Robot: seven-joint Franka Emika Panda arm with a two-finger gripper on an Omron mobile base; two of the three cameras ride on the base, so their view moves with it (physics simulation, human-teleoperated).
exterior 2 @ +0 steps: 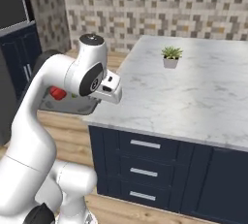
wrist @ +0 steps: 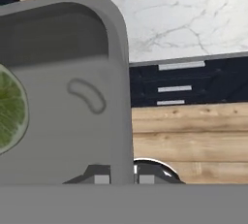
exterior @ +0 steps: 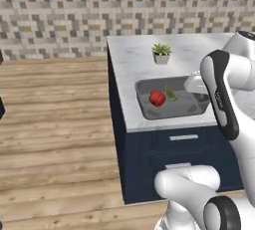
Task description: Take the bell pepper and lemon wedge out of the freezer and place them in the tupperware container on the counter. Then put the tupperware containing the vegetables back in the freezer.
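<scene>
Both foods lie in the tupperware container (exterior: 185, 108), so the loading step looks complete and the step in hand is judged to be the carry back to the freezer.

The bell pepper (exterior: 157, 98) sits in the left part of the container, the lemon wedge (exterior: 171, 93) just beside it on the right. In the left base view the container appears at the near edge of the table (exterior: 134, 59); the right base view shows it out past the table's left edge, beside the arm, so it is probably lifted, though that cannot be confirmed.

The end effector (wrist: 122, 178) has its fingers (wrist: 101, 178) drawn nearly together on either side of the container's rim at one end wall: clamped on the rim. In the hand view the lemon wedge shows at the far left edge of the tray floor.

A small potted plant (exterior: 161, 53) stands farther back on the table, well apart from the container.

The next move calls for keeping the container level, since it is held by a single edge and both foods lie loose in it. The freezer must be faced before the tray goes in.
</scene>
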